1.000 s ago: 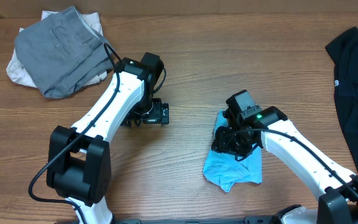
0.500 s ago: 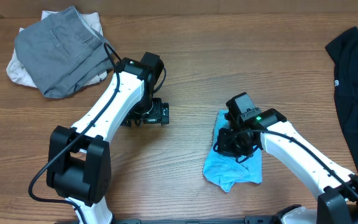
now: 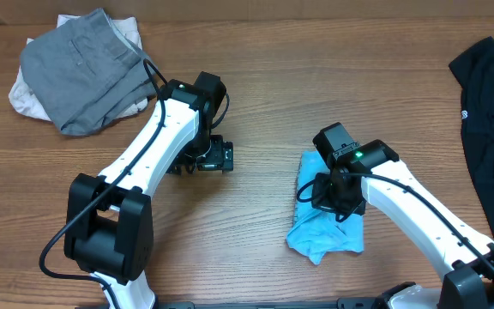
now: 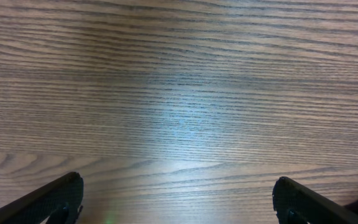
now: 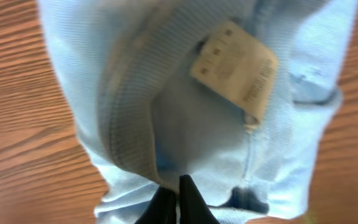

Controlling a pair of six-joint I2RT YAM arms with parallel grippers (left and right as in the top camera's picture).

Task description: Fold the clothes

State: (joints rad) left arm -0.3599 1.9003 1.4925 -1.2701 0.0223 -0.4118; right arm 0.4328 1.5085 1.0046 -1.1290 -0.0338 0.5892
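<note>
The light blue T-shirt (image 3: pixel 326 230) lies crumpled at the table's front right. In the right wrist view its ribbed collar and a white neck label (image 5: pixel 234 65) show. My right gripper (image 3: pixel 333 196) is shut on a fold of the T-shirt (image 5: pixel 166 124), pinching the cloth between its fingertips (image 5: pixel 178 186). My left gripper (image 3: pixel 202 159) hangs over bare wood at the table's middle, open and empty; both its fingertips show wide apart in the left wrist view (image 4: pixel 178 199). A grey garment (image 3: pixel 80 69) lies on an off-white one (image 3: pixel 22 99) at the back left. A black garment (image 3: pixel 491 112) lies at the right edge.
The wooden table (image 3: pixel 316 77) runs under everything. The left arm's white links (image 3: pixel 153 142) cross the left middle of the table. The right arm (image 3: pixel 418 215) reaches in from the front right.
My right gripper has shifted a little right with the T-shirt cloth, which has bunched narrower. The left arm has not moved.
</note>
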